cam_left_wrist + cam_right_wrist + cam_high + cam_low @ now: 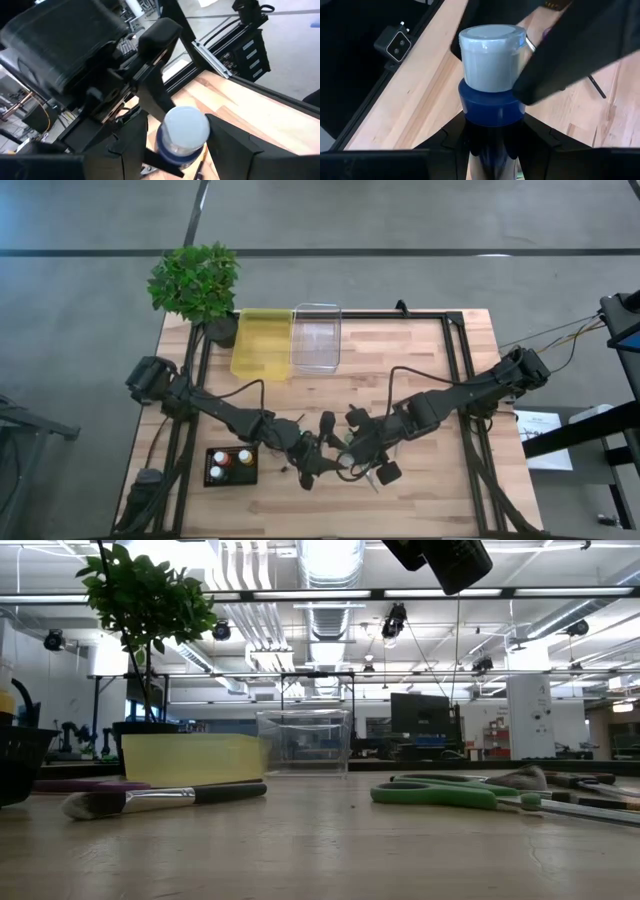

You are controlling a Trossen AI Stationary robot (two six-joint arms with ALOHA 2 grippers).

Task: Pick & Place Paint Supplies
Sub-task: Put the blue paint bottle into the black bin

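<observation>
**Above the table's front middle: blue paint bottle between both grippers**

Near the front middle of the wooden table (pixel 420 370), meeting closely: left gripper (pixel 322 448) and right gripper (pixel 352 442). Between them, lifted off the wood, a blue paint bottle (pixel 491 100) with a pale cap (pixel 184 127). Clamped around the bottle's blue body from below: the right gripper's fingers. Partly open around the pale cap: the left gripper's fingers (pixel 127 145). On the table below, a paintbrush (pixel 160 800), green scissors (pixel 450 793), and a black tray (pixel 231 467) of bottles. At the back edge, a yellow bin (pixel 262 343), a clear bin (pixel 316 337), a potted plant (pixel 196 283).
</observation>
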